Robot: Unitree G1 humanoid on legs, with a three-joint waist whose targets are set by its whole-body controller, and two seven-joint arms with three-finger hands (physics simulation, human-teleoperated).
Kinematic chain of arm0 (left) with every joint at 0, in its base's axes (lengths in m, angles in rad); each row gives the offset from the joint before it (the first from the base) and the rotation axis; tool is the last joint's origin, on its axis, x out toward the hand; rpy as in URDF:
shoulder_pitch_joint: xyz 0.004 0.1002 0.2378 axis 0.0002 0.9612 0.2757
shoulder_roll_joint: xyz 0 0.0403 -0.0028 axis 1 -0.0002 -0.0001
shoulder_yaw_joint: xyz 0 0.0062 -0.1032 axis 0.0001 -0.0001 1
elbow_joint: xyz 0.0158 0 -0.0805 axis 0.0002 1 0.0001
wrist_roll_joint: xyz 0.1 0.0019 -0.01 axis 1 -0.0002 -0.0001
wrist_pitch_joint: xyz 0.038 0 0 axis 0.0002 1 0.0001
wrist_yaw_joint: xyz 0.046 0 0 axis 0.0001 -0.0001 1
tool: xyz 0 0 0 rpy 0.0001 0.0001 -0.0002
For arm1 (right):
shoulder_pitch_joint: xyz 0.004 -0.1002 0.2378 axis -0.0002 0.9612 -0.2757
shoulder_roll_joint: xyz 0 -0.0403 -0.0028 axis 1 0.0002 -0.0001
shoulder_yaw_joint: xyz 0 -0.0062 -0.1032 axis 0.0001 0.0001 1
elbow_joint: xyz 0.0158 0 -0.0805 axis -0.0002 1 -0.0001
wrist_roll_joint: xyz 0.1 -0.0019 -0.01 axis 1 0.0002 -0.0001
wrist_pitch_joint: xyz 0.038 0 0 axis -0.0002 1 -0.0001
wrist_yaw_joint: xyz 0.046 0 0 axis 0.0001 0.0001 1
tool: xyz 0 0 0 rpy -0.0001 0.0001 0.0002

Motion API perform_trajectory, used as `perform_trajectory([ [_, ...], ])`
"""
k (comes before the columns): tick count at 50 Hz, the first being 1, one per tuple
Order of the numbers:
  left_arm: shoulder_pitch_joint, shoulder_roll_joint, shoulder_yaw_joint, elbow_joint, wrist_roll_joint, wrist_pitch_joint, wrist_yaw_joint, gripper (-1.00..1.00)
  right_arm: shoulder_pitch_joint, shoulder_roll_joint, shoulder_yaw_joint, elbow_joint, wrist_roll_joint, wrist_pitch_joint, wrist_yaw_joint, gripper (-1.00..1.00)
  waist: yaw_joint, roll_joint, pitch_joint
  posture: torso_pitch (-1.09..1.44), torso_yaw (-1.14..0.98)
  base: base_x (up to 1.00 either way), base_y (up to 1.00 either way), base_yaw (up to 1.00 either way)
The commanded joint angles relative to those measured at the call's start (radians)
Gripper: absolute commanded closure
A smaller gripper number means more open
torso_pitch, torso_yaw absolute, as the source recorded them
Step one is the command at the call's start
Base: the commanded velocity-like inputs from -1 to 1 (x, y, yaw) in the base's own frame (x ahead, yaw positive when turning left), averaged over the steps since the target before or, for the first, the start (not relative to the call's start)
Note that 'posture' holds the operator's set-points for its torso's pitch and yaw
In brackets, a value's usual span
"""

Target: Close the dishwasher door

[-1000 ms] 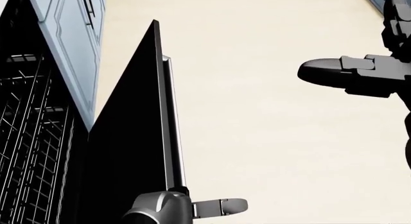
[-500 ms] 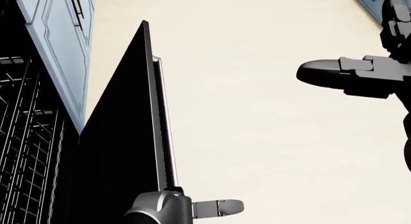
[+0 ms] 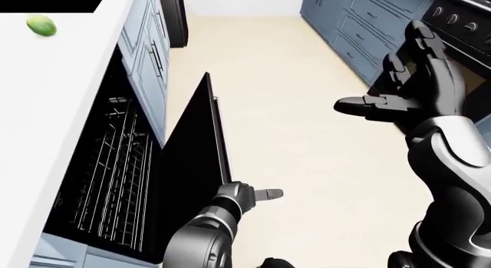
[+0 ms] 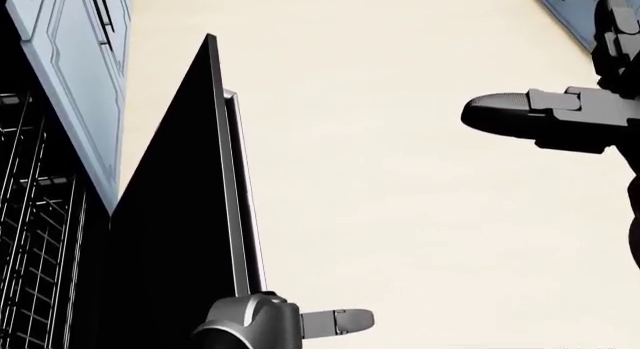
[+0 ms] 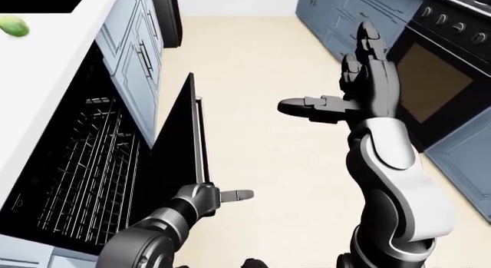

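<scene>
The left hand [image 3: 244, 195], fingers spread, pushed the door [image 3: 195, 164] at lower middle. The door had swung a bit closer to the racks [image 3: 115, 164]. Nearly shut.

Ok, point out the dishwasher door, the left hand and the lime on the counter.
dishwasher door [image 3: 188, 164]: left-eye view, on its dark inner face.
left hand [image 3: 236, 196]: left-eye view, on the knuckles at the door's edge.
lime [image 3: 41, 25]: left-eye view, middle of the fruit.
</scene>
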State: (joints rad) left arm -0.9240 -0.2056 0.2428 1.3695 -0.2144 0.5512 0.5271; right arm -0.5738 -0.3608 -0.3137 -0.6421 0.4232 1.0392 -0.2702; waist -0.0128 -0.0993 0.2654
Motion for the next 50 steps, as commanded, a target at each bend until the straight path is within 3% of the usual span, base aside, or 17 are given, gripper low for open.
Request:
perform_trajectory([
  [1, -0.017, 0.025, -0.009, -0.011, 0.032, 0.011, 0.068, -1.00, -0.022, -0.013, -0.011, -0.024, -0.005, -0.032, 0.000, -1.00, 0.009, 0.001, -0.028, 0.94, 0.00, 0.00, 0.00, 0.00],
  [50, -0.034, 0.037, 0.018, -0.013, -0.054, 0.070, 0.373, -1.00, -0.021, -0.003, -0.006, -0.023, -0.023, -0.031, 0.012, -1.00, 0.006, -0.019, -0.027, 0.94, 0.00, 0.00, 0.00, 0.00],
])
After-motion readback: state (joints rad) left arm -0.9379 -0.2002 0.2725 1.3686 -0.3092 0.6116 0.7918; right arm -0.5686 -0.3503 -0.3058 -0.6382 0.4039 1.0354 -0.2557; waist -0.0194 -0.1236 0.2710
